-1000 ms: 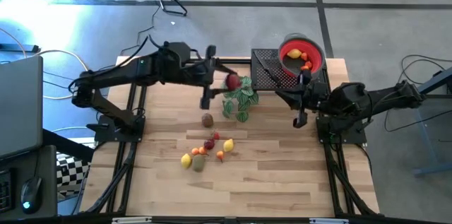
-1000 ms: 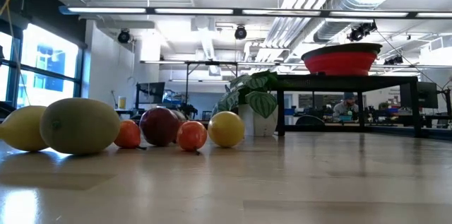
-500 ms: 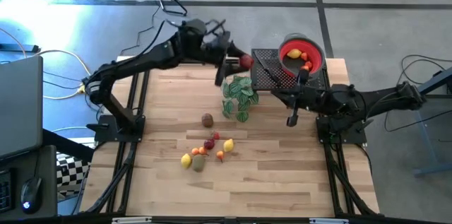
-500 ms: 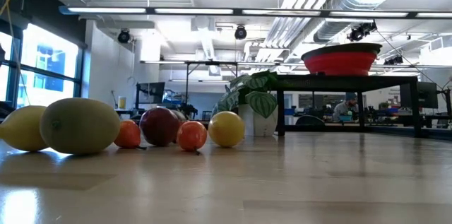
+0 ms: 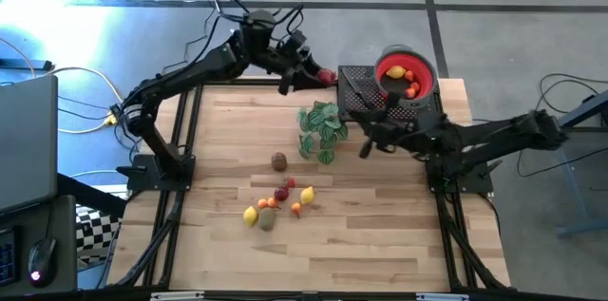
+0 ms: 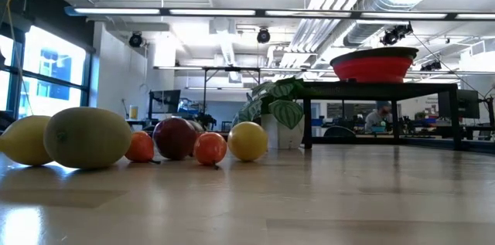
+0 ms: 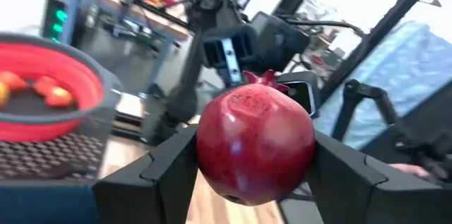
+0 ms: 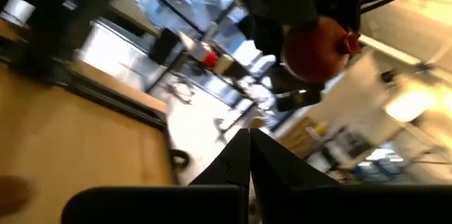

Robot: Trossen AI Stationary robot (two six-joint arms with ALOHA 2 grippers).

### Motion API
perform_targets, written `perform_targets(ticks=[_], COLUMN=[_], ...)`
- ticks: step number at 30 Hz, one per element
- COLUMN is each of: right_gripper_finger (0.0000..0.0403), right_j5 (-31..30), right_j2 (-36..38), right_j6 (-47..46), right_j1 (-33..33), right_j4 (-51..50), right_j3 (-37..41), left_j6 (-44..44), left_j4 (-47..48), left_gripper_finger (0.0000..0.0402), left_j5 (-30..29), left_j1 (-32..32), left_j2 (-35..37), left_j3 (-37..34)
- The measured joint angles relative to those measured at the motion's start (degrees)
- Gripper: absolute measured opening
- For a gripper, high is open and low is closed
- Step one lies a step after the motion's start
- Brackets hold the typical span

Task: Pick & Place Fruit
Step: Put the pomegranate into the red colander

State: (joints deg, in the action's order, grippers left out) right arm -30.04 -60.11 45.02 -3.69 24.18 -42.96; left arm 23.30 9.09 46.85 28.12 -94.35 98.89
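Wooden table (image 5: 380, 244) lying under ceiling lights, left gripper (image 7: 247, 160) clasping a red pomegranate (image 7: 254, 146) (far edge, beside the red bowl (image 5: 421, 73)), right gripper (image 5: 366, 147) clenched empty.

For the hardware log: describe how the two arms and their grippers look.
Both arms are dark, near black, built of slim jointed links on black frame bases, with black cables looping off them. The left gripper has two flat, angular black fingers. The right gripper has matching black fingers tapering to narrow tips. No markings are legible.
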Motion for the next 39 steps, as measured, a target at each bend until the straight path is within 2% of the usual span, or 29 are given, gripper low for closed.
perform_targets(ticks=[4, 7, 18, 23, 30, 36, 39], right_gripper_finger=[0.0012, 0.0042, 0.0243, 0.0305, 0.0344, 0.0356, 0.0361], right_j5=[-4.27, -4.78, -0.88, -0.28, 8.51, 10.95, 9.91], right_j2=[-5.34, -7.96, -9.71, -9.76, -10.65, -14.49, -16.62], right_j6=[7.6, 9.48, 9.93, 10.31, 5.91, 6.1, 8.69], right_j1=[0.33, 0.33, 0.66, 2.48, 6.14, 8.16, 8.35], right_j4=[12.73, 19.33, 21.61, 24.79, 25.82, 26.25, 29.88], right_j3=[0.0, 0.0, 0.0, 0.0, 0.0, -0.66, -1.48], left_j6=[1.6, 1.64, 0.14, -1.99, -2.46, -2.46, -2.46], left_j4=[0.05, 0.87, 2.53, 6.38, 7.41, 7.47, 7.78], left_gripper_finger=[0.0223, 0.0223, 0.0223, 0.0223, 0.0223, 0.0223, 0.0223], left_j5=[2.1, 2.58, 2.61, 2.13, 2.1, 2.08, 2.08], left_j1=[-0.03, 0.02, 0.0, 0.0, 0.0, 0.0, 0.0], left_j2=[0.0, 0.0, 0.02, 0.03, 0.04, 0.04, 0.04], left_j3=[0.0, 0.0, 0.0, 0.02, 0.02, 0.02, 0.02])
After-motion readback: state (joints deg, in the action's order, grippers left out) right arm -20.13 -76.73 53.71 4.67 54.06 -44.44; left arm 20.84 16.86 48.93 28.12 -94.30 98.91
